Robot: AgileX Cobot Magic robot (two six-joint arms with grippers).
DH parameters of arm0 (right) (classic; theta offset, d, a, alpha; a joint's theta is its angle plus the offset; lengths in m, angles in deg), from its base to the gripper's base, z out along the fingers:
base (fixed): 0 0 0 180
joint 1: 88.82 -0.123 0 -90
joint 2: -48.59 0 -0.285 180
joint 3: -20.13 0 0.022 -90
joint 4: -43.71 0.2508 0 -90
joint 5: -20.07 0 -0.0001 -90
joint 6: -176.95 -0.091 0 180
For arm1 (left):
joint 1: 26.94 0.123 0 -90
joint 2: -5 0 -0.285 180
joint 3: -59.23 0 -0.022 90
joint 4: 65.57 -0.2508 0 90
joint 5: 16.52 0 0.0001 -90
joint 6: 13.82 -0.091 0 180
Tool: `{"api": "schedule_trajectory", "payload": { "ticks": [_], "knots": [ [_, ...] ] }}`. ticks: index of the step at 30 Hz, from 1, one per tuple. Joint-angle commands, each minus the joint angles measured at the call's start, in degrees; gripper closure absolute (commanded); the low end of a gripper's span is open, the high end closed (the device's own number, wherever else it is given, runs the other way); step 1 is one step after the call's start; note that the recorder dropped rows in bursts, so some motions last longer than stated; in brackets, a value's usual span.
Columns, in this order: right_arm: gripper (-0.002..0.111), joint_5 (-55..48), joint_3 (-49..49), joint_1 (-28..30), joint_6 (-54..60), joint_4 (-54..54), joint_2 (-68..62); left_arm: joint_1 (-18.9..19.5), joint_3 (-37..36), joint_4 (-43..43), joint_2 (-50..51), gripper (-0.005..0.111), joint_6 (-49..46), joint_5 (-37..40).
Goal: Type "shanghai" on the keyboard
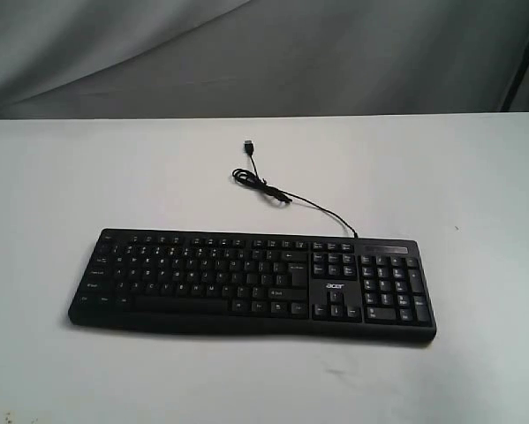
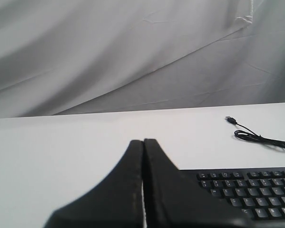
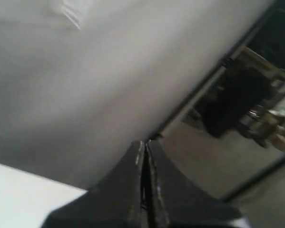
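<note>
Keyboard: wide black plastic keyboard (image 1: 251, 283), lower centre of the exterior frame, flat on a white surface (image 1: 61, 177) that lies open past every edge.
Cable: thin black cable (image 1: 277, 193), trailing toward upper centre.
Left pincer (image 2: 143, 145): tips pressed together, holding nothing.
Right pincer (image 3: 144, 145): tips together, holding nothing.

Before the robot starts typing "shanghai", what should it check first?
1. Keyboard flat on the table, keys facing up: ok.
2. Nothing lying on the keys: ok.
3. Left hand shut into one poking tip: ok.
4. Right hand shut the same way: ok.
5. A hand above the keys: not ok; none shows over the keyboard in the exterior view.
6. Cable plugged in: not ok; its plug lies loose on the table.
</note>
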Motion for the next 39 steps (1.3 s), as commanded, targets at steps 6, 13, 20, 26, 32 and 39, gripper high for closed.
{"api": "schedule_trajectory", "payload": {
  "ticks": [6, 13, 20, 26, 32, 39],
  "knots": [
    [0.108, -22.85, -4.1, -3.78, 68.3, 71.86, -11.57, -0.37, -0.1, 0.0, -0.14, 0.107, 0.15, -0.34],
    [0.108, -50.61, -14.45, -6.47, 121.15, 137.59, -18.92, -0.37, -0.1, 0.0, -0.14, 0.107, 0.15, -0.34],
    [0.108, -48.56, -17.25, -23.18, 132.38, 140.68, -19.18, -0.37, -0.1, 0.0, -0.14, 0.107, 0.15, -0.34],
    [0.108, -45.42, -17.25, -39.41, 131.64, 140.68, -21.13, -0.37, -0.1, 0.0, -0.14, 0.107, 0.15, -0.34],
    [0.108, -41.75, -17.25, -51.32, 127.72, 138.11, -26.83, -0.37, -0.1, 0.0, -0.14, 0.107, 0.15, -0.34],
    [0.108, -31.36, -17.57, -56.16, 123.29, 133.66, -33.43, -0.37, -0.1, 0.0, -0.14, 0.107, 0.15, -0.34]
  ]
}}
